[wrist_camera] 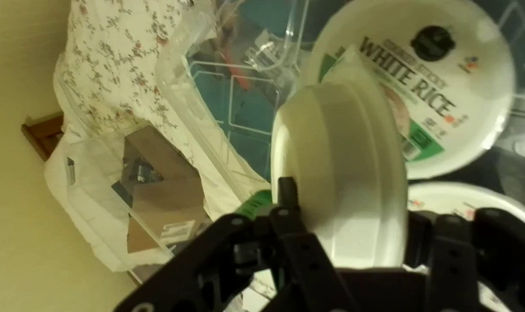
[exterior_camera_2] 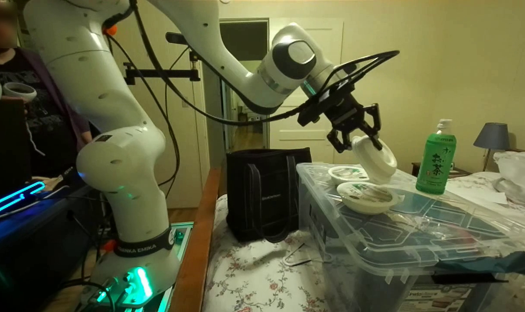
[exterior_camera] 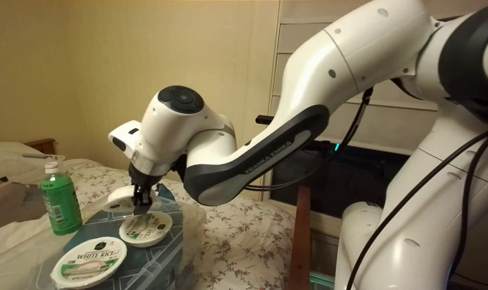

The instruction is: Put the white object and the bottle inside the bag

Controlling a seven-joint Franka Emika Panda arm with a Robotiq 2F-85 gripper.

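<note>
My gripper (exterior_camera: pixel 142 198) is shut on a white tub (exterior_camera: pixel 118 200), held on edge just above the clear box lid. In an exterior view the fingers (exterior_camera_2: pixel 360 146) straddle the tub (exterior_camera_2: pixel 373 160); in the wrist view the tub (wrist_camera: pixel 344 130) fills the jaws (wrist_camera: pixel 353 212). The green bottle (exterior_camera_2: pixel 435 167) with its white cap stands upright on the lid, also at the left of an exterior view (exterior_camera: pixel 62 203) and mostly hidden behind a finger in the wrist view (wrist_camera: pixel 257 203). The bag (exterior_camera_2: pixel 269 195), a black tote with handles, stands upright on the bed beside the box.
Two more white rice tubs (exterior_camera: pixel 90 264) (exterior_camera: pixel 146 230) lie on the lid of the large clear box (exterior_camera_2: pixel 353 242). A wooden bed rail (exterior_camera_2: pixel 197 251) runs between robot base and bag. Another clear bin (exterior_camera: pixel 10 205) stands on the bed. A person (exterior_camera_2: pixel 41 95) is behind the robot.
</note>
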